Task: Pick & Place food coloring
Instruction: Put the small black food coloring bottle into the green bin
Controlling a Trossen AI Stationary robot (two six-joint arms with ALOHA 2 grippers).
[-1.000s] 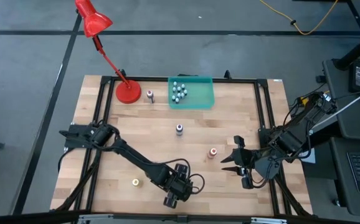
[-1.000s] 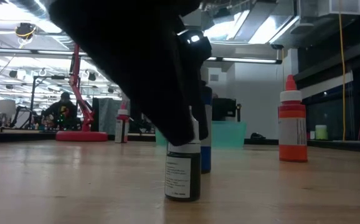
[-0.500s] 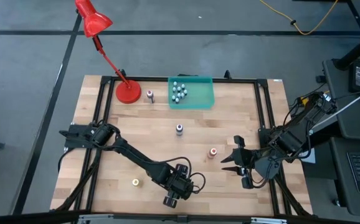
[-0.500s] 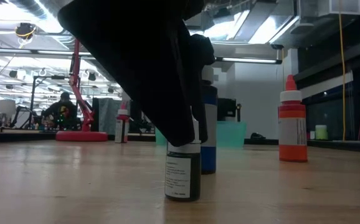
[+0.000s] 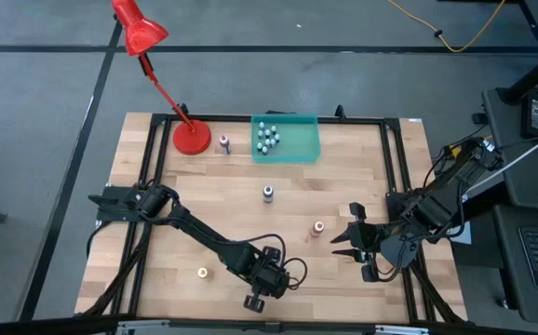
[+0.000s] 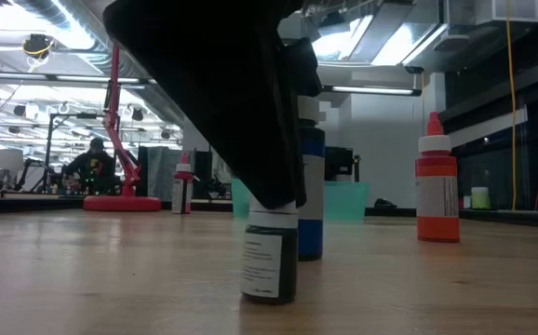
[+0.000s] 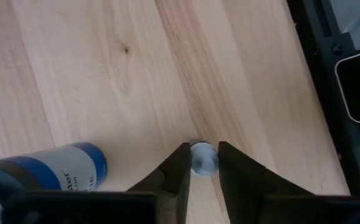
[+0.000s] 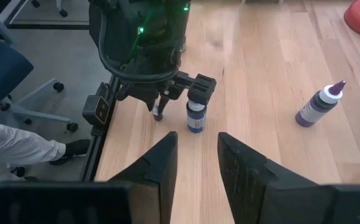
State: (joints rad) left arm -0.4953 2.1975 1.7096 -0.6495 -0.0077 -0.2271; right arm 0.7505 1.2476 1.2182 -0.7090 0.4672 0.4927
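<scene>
My left gripper (image 5: 258, 290) stands near the table's near edge, closing on a small dark food coloring bottle (image 6: 269, 265) with a white label and a pale cap. A blue bottle (image 6: 311, 209) stands upright just behind it. My right gripper (image 5: 355, 244) waits open and empty at the right (image 8: 195, 165). The purple (image 5: 268, 193), red-orange (image 5: 317, 226), yellow (image 5: 202, 273) and pink (image 5: 223, 142) bottles stand on the table. Several tiny whitish bottles (image 5: 267, 137) stand in the teal tray (image 5: 302, 149). My left gripper pinches the small dark bottle's pale cap (image 7: 203, 163) between its two fingers (image 7: 179, 171), coming from above and pointing down. The bottle hangs below the fingers, slightly tilted, its base (image 6: 267, 296) at the table top. Whether the base rests on the wood or is just clear, I cannot tell.
A red desk lamp (image 5: 192, 137) stands at the far left beside the tray. A black frame (image 5: 395, 186) runs around the table top. Open wood lies between the purple bottle and my left gripper. A person's leg and shoe (image 8: 37, 152) show beyond the near edge.
My left gripper has shifted slightly while closing on the cap. The small dark bottle now stands slightly tilted, with its base a little to the left in the low view.
</scene>
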